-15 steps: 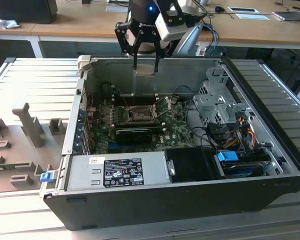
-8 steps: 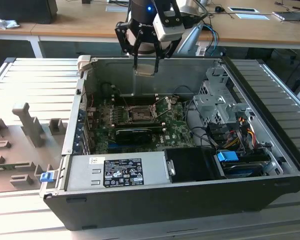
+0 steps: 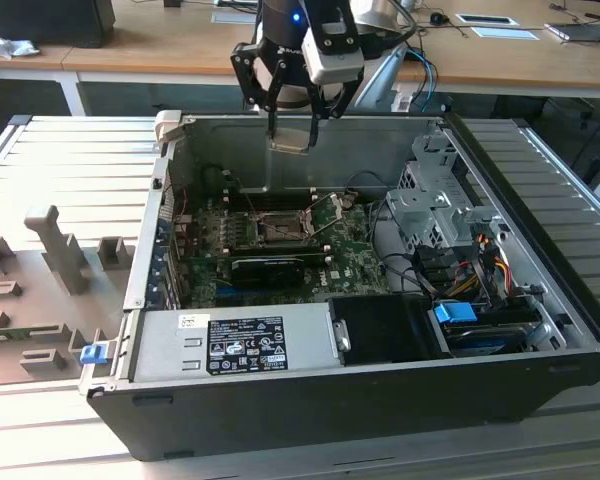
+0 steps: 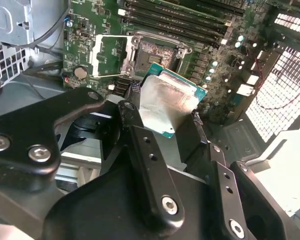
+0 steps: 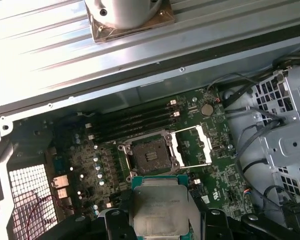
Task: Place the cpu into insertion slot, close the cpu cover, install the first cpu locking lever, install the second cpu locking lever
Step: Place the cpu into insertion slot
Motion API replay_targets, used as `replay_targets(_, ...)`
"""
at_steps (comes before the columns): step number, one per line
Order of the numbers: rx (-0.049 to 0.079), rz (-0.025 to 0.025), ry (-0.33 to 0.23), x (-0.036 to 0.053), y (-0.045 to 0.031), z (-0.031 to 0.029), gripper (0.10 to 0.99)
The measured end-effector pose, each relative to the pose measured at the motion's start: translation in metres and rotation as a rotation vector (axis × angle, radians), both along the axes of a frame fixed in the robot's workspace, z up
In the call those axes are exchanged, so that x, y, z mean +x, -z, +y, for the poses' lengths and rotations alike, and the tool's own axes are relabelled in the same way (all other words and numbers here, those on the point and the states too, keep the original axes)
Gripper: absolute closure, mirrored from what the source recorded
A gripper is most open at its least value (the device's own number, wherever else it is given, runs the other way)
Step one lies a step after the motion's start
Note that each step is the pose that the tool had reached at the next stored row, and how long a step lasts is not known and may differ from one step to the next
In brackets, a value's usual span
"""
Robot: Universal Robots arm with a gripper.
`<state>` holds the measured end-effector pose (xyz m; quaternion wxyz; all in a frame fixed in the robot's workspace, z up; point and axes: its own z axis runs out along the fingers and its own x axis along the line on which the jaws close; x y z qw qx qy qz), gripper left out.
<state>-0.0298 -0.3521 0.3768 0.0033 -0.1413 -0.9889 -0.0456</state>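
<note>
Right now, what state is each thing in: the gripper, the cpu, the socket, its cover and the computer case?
gripper: shut on the cpu, raised above the computer case.
cpu: gripped, in the air, not yet in the socket.
socket: empty and uncovered.
cpu cover: swung open, lying beside the socket.
computer case: lying on its side, open on top, inside exposed.
</note>
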Motion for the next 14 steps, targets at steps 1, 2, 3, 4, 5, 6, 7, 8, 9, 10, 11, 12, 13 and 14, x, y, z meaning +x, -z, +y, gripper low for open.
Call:
replay_targets(1,0.0,0.0,0.01,0.0,0.0001,0.0,0.557)
replay_targets(2,0.0,0.0,0.018,0.0,0.0002,0.0,0.557)
replay_targets(3,0.0,0.0,0.025,0.0,0.0003,0.0,0.557)
replay_targets(4,0.0,0.0,0.035,0.0,0.0004,0.0,0.557)
replay_targets(5,0.0,0.0,0.044,0.0,0.0005,0.0,0.557)
replay_targets(6,0.0,0.0,0.053,0.0,0.0006,0.0,0.557)
replay_targets(7,0.0,0.0,0.058,0.0,0.0006,0.0,0.557)
replay_targets(8,0.0,0.0,0.065,0.0,0.0007,0.0,0.557)
replay_targets(9,0.0,0.0001,0.072,0.0,0.0008,0.0,0.557)
replay_targets(10,0.0,0.0,0.077,0.0,0.0009,0.0,0.557)
replay_targets(11,0.0,0.0,0.084,0.0,0.001,0.0,0.557)
replay_targets(12,0.0,0.0,0.091,0.0,0.0011,0.0,0.557)
replay_targets(13,0.0,0.0,0.1,0.0,0.0012,0.0,0.557)
replay_targets(14,0.0,0.0,0.109,0.0,0.0013,0.0,0.557)
